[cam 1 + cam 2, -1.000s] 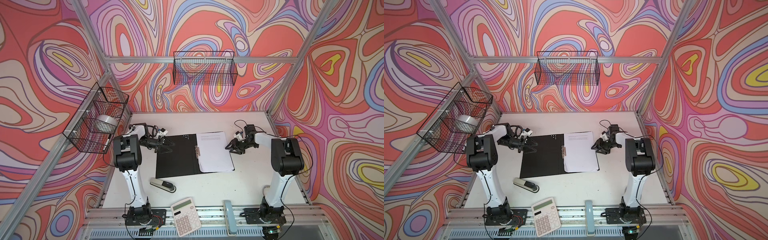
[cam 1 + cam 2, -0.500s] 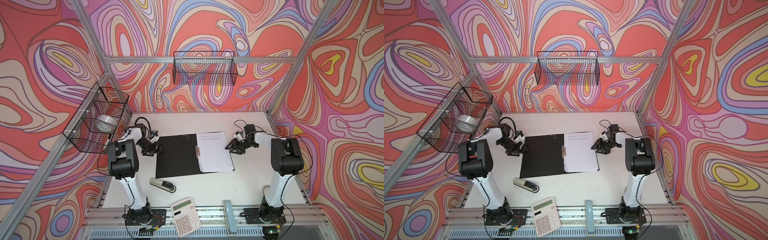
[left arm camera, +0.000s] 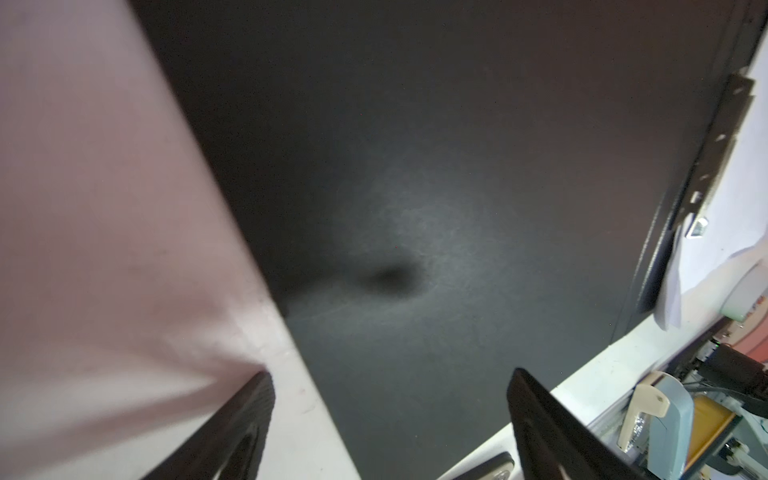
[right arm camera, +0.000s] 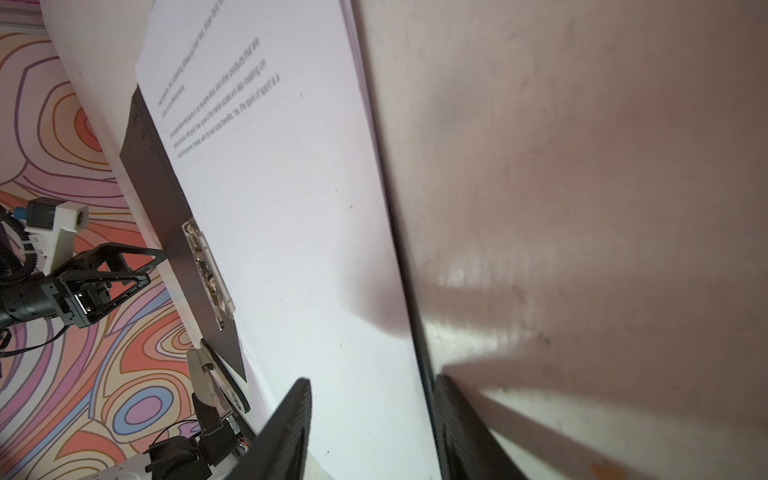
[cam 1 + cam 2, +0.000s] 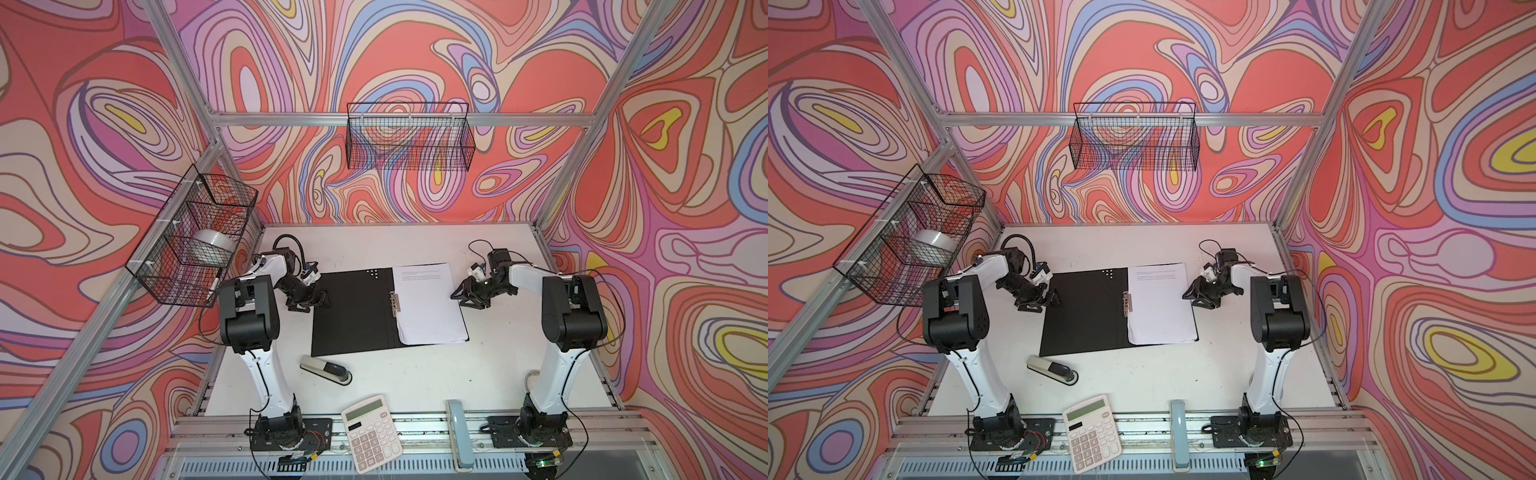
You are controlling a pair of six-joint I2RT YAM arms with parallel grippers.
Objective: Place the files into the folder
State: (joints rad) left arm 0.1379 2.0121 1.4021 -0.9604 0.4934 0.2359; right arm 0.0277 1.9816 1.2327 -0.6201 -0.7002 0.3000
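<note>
The folder [image 5: 351,311] lies open on the white table, black inside facing up, with its metal clip [image 5: 393,299] at the spine. The files [image 5: 428,307], white sheets with a few text lines at the top, lie stacked on its right half. My left gripper [image 5: 320,301] stands open at the folder's left edge; in the left wrist view the left gripper [image 3: 388,376] straddles that edge, holding nothing. My right gripper [image 5: 457,297] is low at the right edge of the files. In the right wrist view the right gripper [image 4: 372,378] is open, one finger over the files [image 4: 291,187], one over the table.
A stapler [image 5: 326,368] lies in front of the folder. A calculator [image 5: 372,432] and a light-blue tool [image 5: 457,432] rest on the front rail. One wire basket [image 5: 195,241] on the left wall holds a tape roll; another wire basket [image 5: 409,141] hangs on the back wall.
My left gripper drew back off the folder's left cover to its left edge and opened wider, and the left arm swung out. The right arm, folder and files have not moved.
</note>
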